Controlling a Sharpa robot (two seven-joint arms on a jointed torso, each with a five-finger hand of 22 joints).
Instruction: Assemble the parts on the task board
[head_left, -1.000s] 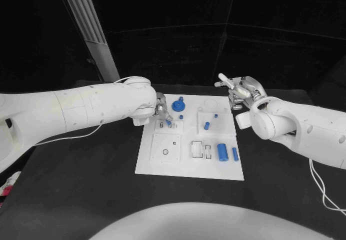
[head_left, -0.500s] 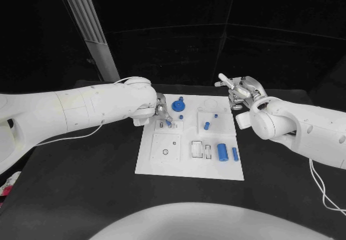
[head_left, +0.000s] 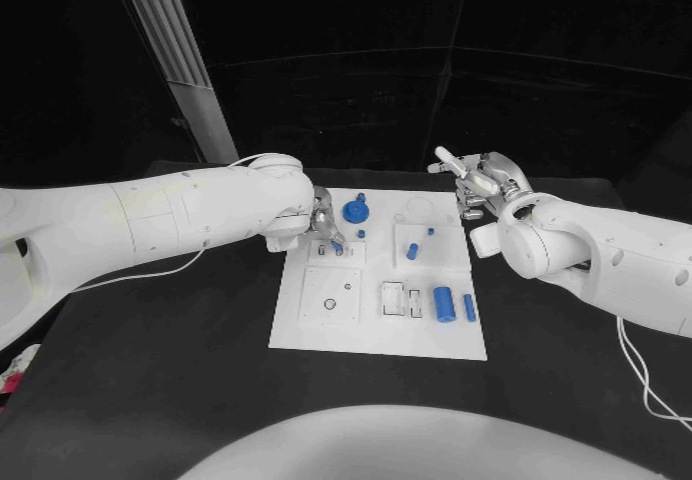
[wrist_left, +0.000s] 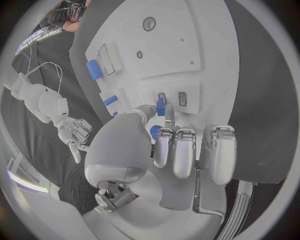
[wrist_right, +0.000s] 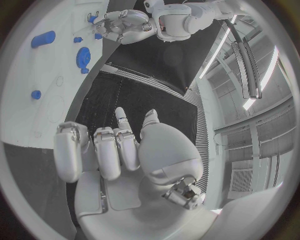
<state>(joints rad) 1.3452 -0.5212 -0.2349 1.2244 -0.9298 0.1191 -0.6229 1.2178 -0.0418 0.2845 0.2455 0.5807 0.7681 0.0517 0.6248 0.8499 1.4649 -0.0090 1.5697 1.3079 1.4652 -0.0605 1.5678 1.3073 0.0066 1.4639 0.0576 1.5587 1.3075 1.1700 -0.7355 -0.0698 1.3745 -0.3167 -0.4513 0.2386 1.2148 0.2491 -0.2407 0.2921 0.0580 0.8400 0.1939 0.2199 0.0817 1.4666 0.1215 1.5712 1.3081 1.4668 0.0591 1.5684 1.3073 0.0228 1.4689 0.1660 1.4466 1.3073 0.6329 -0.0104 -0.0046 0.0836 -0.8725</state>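
Note:
The white task board (head_left: 378, 325) lies mid-table. My left hand (head_left: 323, 220) hovers over its far left part and pinches a small blue part (head_left: 336, 243) between thumb and a finger. In the left wrist view that blue part (wrist_left: 160, 106) hangs just above one of two small dark slots (wrist_left: 182, 98) in the board (wrist_left: 206, 40). A blue gear (head_left: 358, 211), a blue peg (head_left: 413, 250) and two blue cylinders (head_left: 446, 299) are on the board. My right hand (head_left: 483, 186) is raised past the board's far right corner, fingers apart and holding nothing.
A pale pillar (head_left: 180, 80) rises behind the table at the far left. A thin white cable (head_left: 144, 270) runs across the black table (head_left: 173, 380) left of the board. The right wrist view shows the left hand (wrist_right: 125, 22) over the board (wrist_right: 37, 95).

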